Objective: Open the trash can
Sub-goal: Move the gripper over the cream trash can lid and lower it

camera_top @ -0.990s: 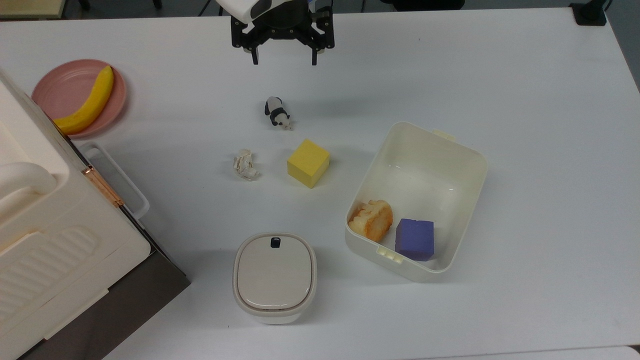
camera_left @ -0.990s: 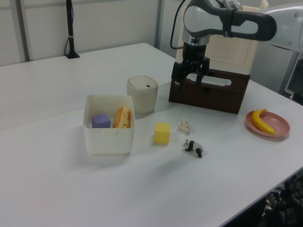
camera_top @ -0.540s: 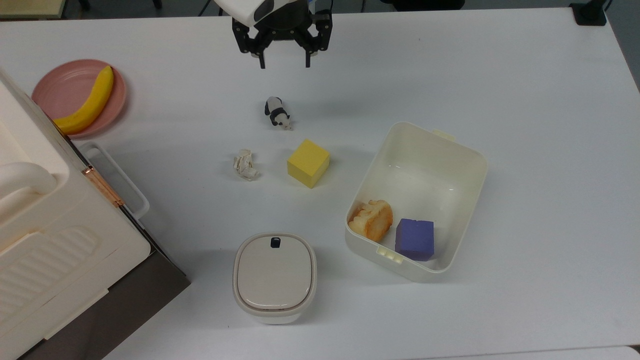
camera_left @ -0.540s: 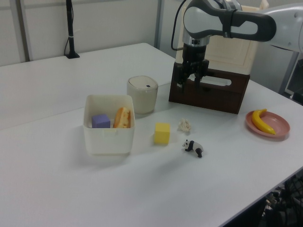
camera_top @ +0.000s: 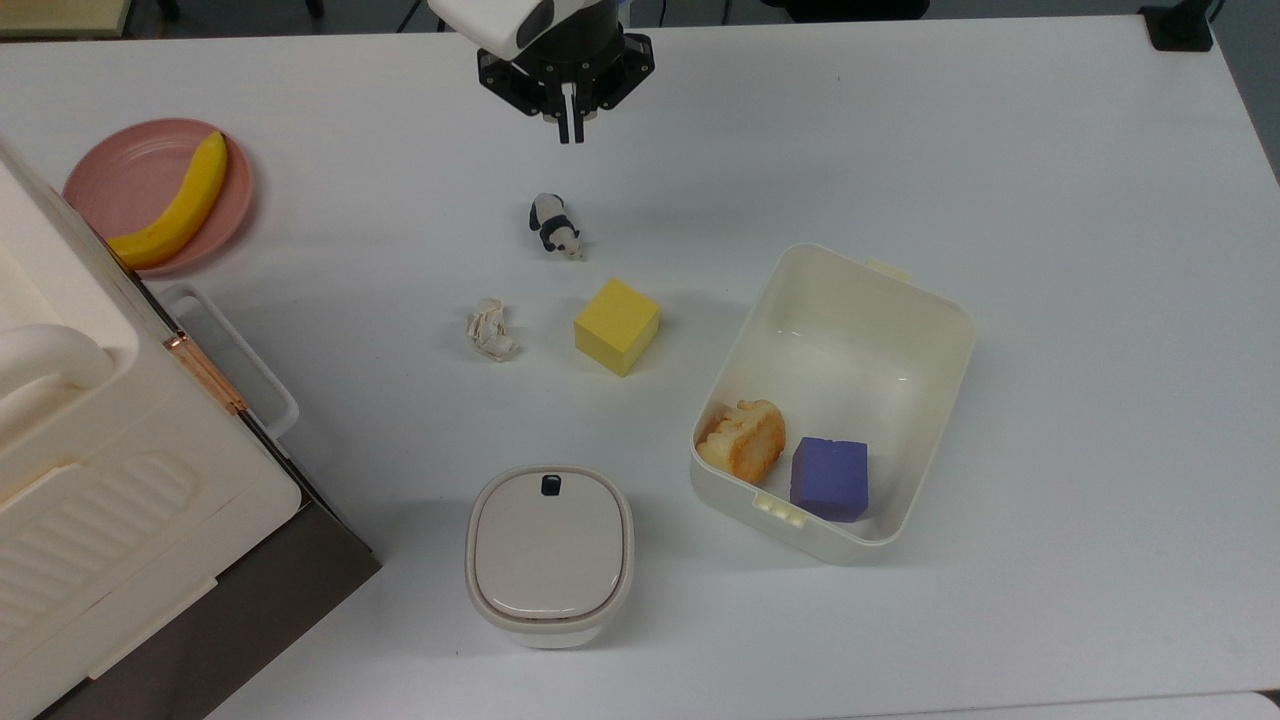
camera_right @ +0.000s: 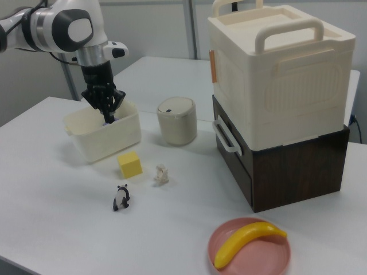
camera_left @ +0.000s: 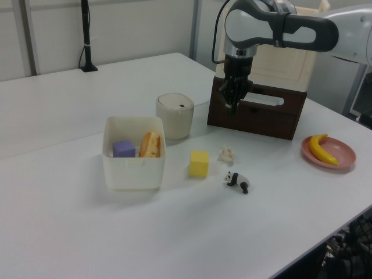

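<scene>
Top view: trash can (camera_top: 549, 553) lidded; tub (camera_top: 850, 330) holds bread (camera_top: 742, 440), purple block (camera_top: 829, 478)

banana (camera_right: 248, 242) lies on pink plate (camera_right: 225, 264), right view's foreground.

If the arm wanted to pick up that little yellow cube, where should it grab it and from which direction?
I would come straight down from above and close on two opposite flat side faces of the yellow cube. It sits flat on the table with open space all round. It is turned at an angle in the top view, so the gripper, whose fingers are shut now, should probably open and rotate to match.
</scene>
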Motion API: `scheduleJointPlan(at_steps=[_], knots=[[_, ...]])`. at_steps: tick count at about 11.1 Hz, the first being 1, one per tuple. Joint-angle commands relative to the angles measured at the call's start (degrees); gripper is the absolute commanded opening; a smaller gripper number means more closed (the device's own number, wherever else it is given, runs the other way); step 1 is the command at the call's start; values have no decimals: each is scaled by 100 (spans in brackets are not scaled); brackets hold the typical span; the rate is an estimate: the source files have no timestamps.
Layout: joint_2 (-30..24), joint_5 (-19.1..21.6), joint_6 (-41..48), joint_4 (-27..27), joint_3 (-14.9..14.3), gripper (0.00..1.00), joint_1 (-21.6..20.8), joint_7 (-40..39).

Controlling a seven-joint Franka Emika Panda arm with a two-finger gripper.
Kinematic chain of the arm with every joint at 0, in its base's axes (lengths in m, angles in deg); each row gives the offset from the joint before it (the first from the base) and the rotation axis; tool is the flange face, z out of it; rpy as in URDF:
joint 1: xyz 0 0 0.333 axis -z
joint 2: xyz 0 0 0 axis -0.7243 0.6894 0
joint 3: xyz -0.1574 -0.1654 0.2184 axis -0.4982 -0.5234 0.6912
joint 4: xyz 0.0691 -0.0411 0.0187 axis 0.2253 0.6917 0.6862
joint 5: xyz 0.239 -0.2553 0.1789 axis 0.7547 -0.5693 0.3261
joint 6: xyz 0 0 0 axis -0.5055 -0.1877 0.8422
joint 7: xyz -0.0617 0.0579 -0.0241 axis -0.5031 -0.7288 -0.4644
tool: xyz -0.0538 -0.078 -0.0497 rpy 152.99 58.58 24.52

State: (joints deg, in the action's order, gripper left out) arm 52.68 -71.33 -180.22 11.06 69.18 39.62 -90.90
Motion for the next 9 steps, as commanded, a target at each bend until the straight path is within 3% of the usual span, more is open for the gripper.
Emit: scheduleJointPlan(at_steps=[1, 6, 9], knots=[[289, 94, -1011, 67, -45, 9, -23, -424], [940, 156, -3279, -223, -177, 9, -32, -258], [1563, 112, -3915, -757, -300, 9, -15, 94]])
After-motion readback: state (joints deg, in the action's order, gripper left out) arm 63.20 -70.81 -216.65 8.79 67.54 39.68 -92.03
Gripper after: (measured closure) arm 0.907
